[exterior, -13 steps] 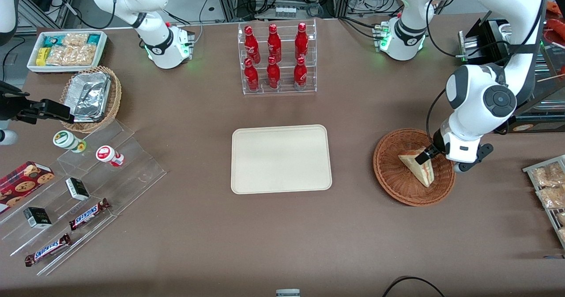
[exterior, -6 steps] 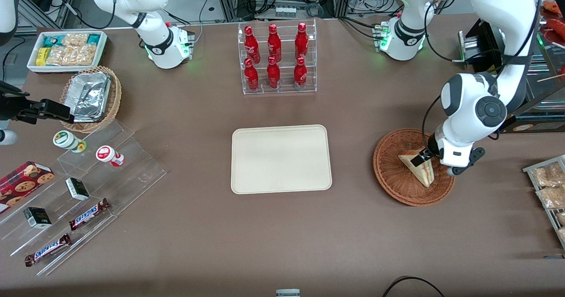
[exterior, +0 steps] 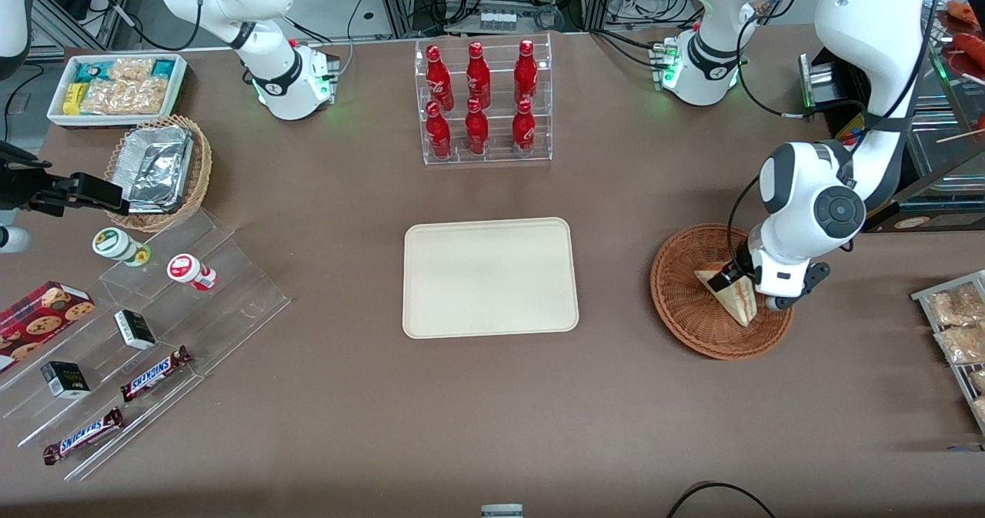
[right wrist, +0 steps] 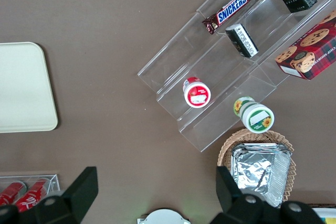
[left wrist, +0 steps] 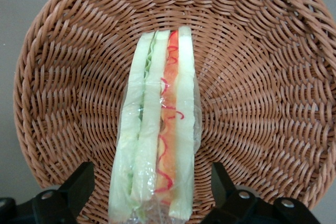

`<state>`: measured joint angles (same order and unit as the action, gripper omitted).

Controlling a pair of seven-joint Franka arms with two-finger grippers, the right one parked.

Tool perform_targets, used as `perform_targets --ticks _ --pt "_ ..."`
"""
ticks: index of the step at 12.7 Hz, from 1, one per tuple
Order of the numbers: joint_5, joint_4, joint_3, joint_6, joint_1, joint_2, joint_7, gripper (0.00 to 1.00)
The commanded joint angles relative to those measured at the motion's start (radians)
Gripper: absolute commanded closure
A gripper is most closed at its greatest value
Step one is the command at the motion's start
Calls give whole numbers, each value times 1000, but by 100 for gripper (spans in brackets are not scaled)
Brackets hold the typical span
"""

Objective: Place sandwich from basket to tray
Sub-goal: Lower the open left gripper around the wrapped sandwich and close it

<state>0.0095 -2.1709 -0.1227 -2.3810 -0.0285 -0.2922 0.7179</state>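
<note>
Over basket (exterior: 692,310) | end effector (left wrist: 152,195) spread astride sandwich (left wrist: 157,145) | SNICKERS bars (exterior: 154,372) shelved

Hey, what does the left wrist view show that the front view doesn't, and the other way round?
Only the left wrist view shows both open fingers straddling the plastic-wrapped triangular white-bread sandwich, with its green and red-orange layers. Only the front view shows the empty cream rectangular tray, the clear rack of red bottles and the gripper low over the round reddish-brown wicker basket. Both show the sandwich lying in that basket.
</note>
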Motion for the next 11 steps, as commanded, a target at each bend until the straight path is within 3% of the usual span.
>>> perform_targets --ticks 1,2,3,8,11 --pt "20 -3 0 -12 1 7 23 74" --pt "20 -3 0 -10 1 10 21 96" --pt "21 -3 0 -7 1 15 21 100" --pt "21 29 -12 63 2 51 12 100" --pt "21 132 -49 199 1 56 12 100"
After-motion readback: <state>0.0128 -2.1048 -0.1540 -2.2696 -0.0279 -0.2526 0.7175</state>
